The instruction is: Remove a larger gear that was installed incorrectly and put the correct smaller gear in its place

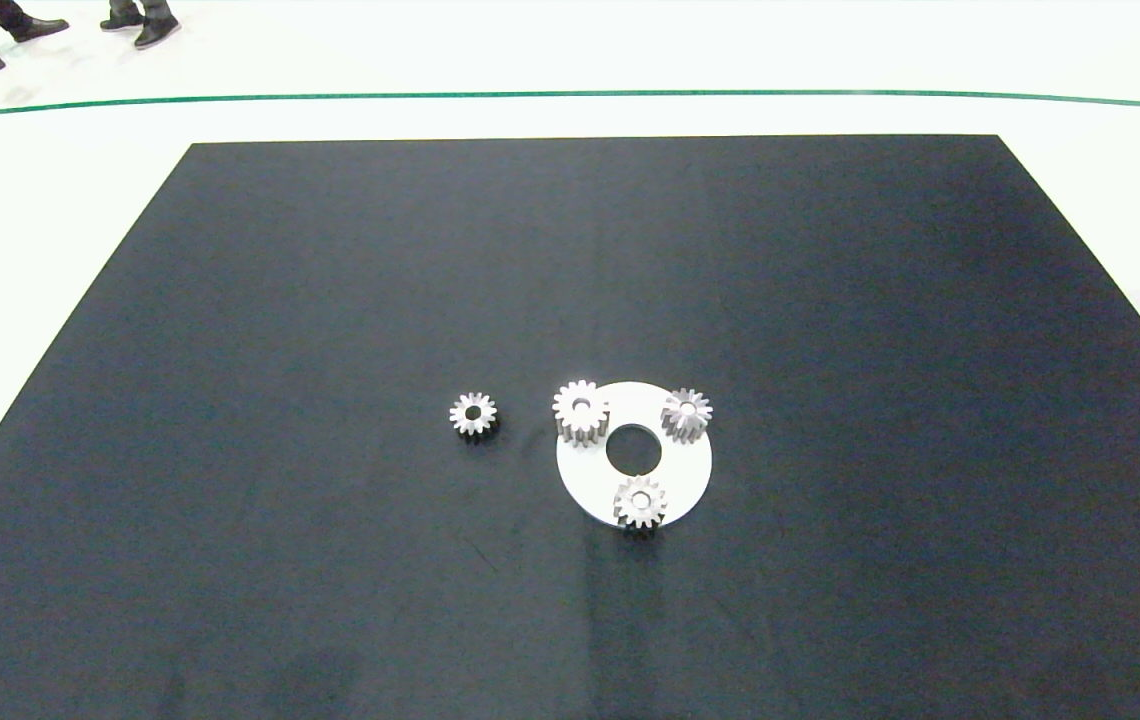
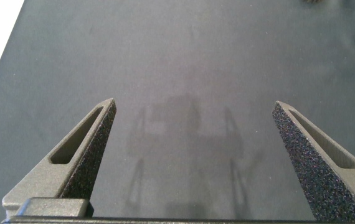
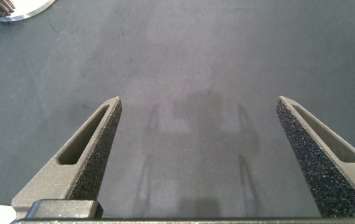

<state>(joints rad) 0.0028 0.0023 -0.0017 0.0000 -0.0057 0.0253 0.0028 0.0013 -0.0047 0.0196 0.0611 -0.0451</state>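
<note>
A black mat (image 1: 330,300) covers the table, and on it, a little near of centre, lies a white ring-shaped plate (image 1: 690,470) with a round hole in its middle. Three gears stand on the plate: the larger gear (image 1: 581,410) on its far-left edge, still installed, with two small ones at the far right (image 1: 686,412) and the near edge (image 1: 640,501). The smaller gear (image 1: 473,413) meant to replace it lies loose on the mat just left of the plate. Neither arm shows from above; the left gripper (image 2: 193,155) and right gripper (image 3: 199,155) both hover over bare mat with fingers spread wide, holding nothing. The first step is probably lifting out the larger gear: come straight down over it, close across its toothed flanks, and pull vertically so the plate and neighbouring gears are not dragged.
</note>
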